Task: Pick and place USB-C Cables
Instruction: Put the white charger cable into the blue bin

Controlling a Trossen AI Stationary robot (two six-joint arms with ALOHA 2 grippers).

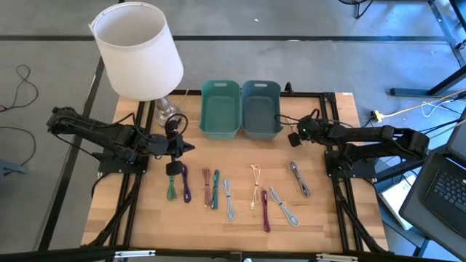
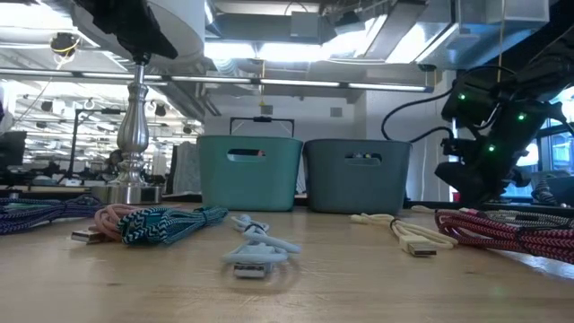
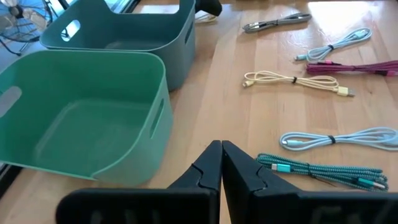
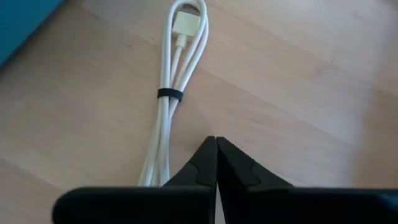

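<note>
Several USB-C cables lie flat in folded bundles on the wooden table: green [image 1: 171, 191], purple [image 1: 186, 185], teal [image 1: 215, 189], cream [image 1: 256, 175], magenta [image 1: 265, 211] and grey [image 1: 299, 178]. My right gripper [image 4: 216, 142] is shut, low over the wood by the grey-blue bin. A white tied cable [image 4: 171, 93] lies just beside its fingertips, with nothing between them. My left gripper [image 3: 221, 147] is shut and holds nothing, above the table in front of the green bin [image 3: 93, 118].
The green bin [image 1: 220, 109] and grey-blue bin [image 1: 261, 109] stand side by side at the table's far edge. A lamp with a white shade [image 1: 138, 47] stands at the far left. A laptop [image 1: 448, 185] sits off the table's right side.
</note>
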